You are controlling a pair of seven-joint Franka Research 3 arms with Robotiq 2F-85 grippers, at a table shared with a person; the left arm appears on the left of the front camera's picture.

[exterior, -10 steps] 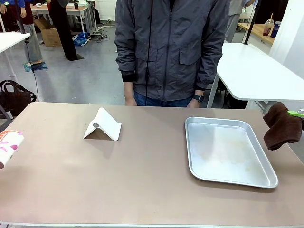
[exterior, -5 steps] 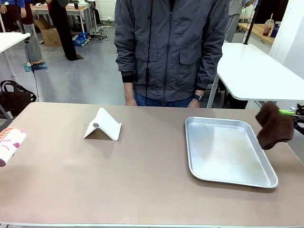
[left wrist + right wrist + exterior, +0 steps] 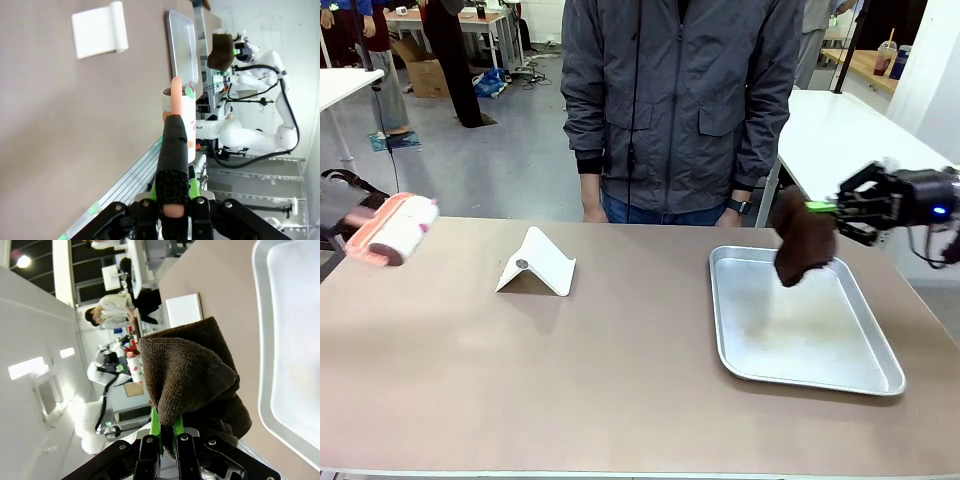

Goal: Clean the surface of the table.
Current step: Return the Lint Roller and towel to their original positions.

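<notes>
Over the tray [image 3: 806,322], right gripper [image 3: 820,208] has swung in from the desk's [image 3: 620,380] edge, jaws clenched on a brown cloth [image 3: 803,241]. Left gripper [image 3: 172,186] grasps a roller's [image 3: 392,229] handle, lifted. Wiping looks imminent.

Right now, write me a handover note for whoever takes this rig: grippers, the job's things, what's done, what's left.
Left gripper: shut on the pink-and-white roller, held in the air above the table's left end.
Right gripper: shut on the brown cloth, which hangs over the far part of the silver tray, not touching it.
The table: the tray sits on its right half, a white folded stand left of centre. A person stands at the far edge.
Done: both tools picked up.
Left: neither tool touches the tabletop; wiping looks still to do.
</notes>
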